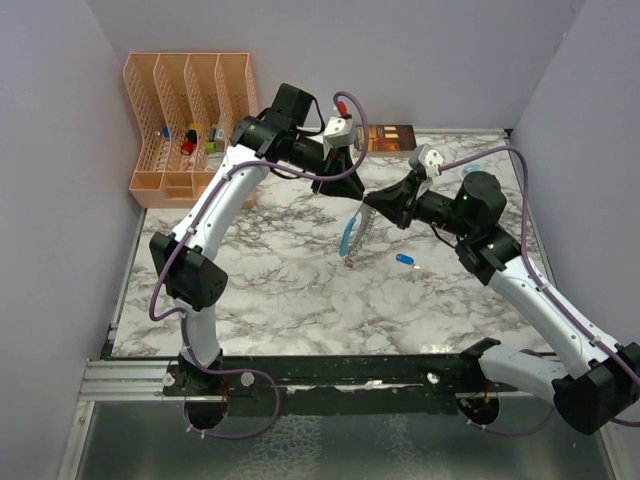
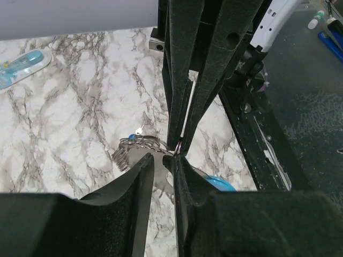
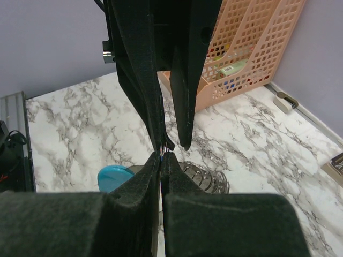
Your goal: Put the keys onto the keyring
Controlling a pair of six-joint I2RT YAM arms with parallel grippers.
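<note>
The keyring (image 1: 358,238), a bunch of grey metal rings with a curved light-blue strap (image 1: 346,238), hangs above the middle of the table. My right gripper (image 1: 368,206) is shut on its thin top ring, its fingertips (image 3: 162,156) pinched together with the coils (image 3: 206,178) below. My left gripper (image 1: 350,196) meets it from the far side, its fingers (image 2: 159,160) a narrow gap apart, with one tip touching the ring beside the right gripper's tips. A red-tagged key (image 1: 350,265) dangles at the bottom of the bunch. The dark blue key (image 1: 405,260) lies on the marble to the right.
An orange file organizer (image 1: 190,120) holding small items stands at the back left. A brown box (image 1: 390,138) sits at the back edge. A pale-blue see-through object (image 2: 21,63) lies at the far right of the table. Purple walls close both sides.
</note>
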